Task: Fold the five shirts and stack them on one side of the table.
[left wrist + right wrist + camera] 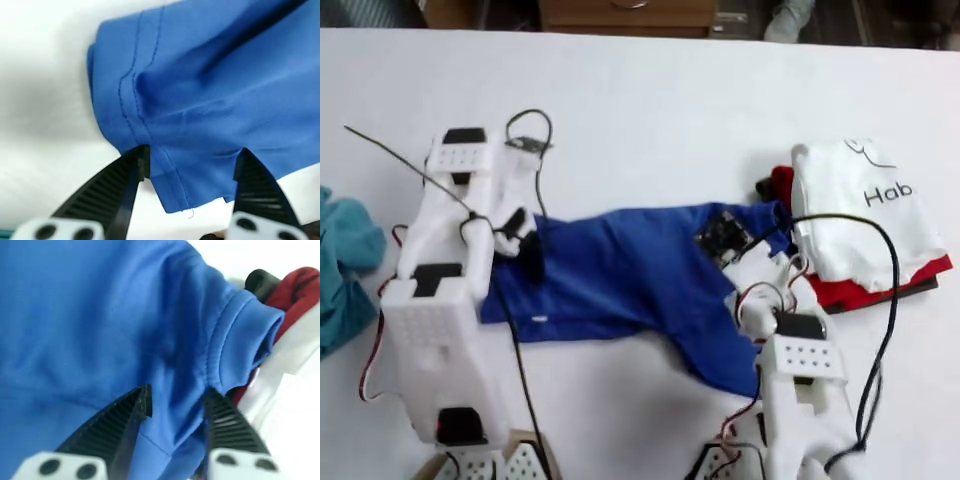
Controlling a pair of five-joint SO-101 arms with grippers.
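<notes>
The blue shirt [620,270] is lying limp across the surface [650,110], soft and light. The left arm [440,260] is holding its jaws open over the hem, the right arm [800,375] likewise at a sleeve's end; these stitched edges probably offer the firmest hold.

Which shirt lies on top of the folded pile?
The white shirt; it rests on the red shirt, while the blue shirt and teal shirt lie apart from it.

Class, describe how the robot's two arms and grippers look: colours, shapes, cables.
The left arm and right arm are blocky white plastic shells with dotted panels and black motor blocks. Thin black cables and red wires loop along them. The left gripper and right gripper each have two black, ribbed, tapering fingers on white bases with round holes.
</notes>
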